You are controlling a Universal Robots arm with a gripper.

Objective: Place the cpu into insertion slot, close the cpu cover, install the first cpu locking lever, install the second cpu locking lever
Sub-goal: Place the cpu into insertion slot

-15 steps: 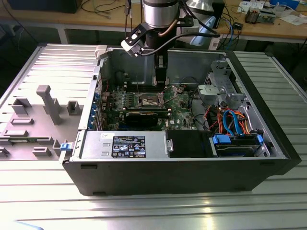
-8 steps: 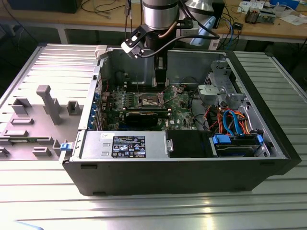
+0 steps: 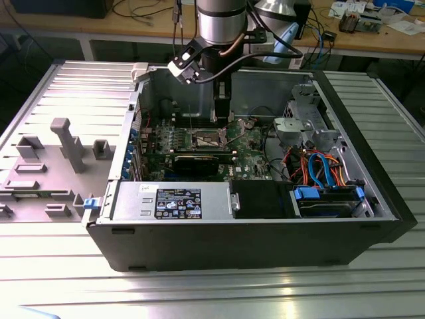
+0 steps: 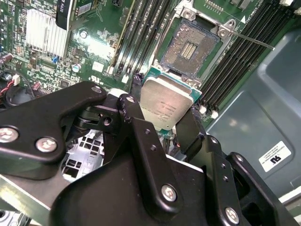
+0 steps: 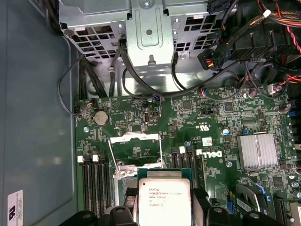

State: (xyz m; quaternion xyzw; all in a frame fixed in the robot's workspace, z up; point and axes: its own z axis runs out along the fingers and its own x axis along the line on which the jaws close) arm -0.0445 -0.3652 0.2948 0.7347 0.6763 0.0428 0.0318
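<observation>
My gripper (image 4: 162,120) is shut on the cpu (image 4: 165,104), a flat square chip with a silver-grey top held by two opposite edges between the black fingers (image 4: 137,117). In the second wrist view the chip hangs a little above the green board, just beside the insertion slot (image 4: 188,46), whose dark centre with gold contacts lies bare inside its silver rim. In the first wrist view the cpu (image 5: 162,197) covers part of the slot, and the cpu cover (image 5: 135,141) stands swung open beyond it. A thin locking lever (image 4: 254,40) juts out from the socket corner. In the exterior view the gripper (image 3: 222,109) reaches down into the open computer case over the socket (image 3: 206,139).
Black memory slots (image 4: 141,33) flank the socket on both sides. A finned heat sink (image 5: 257,149), a long black graphics card (image 3: 202,161), a metal drive cage (image 5: 150,33) and cable bundles (image 3: 319,166) crowd the case. A grey fixture (image 3: 66,143) with pegs lies at the exterior view's left.
</observation>
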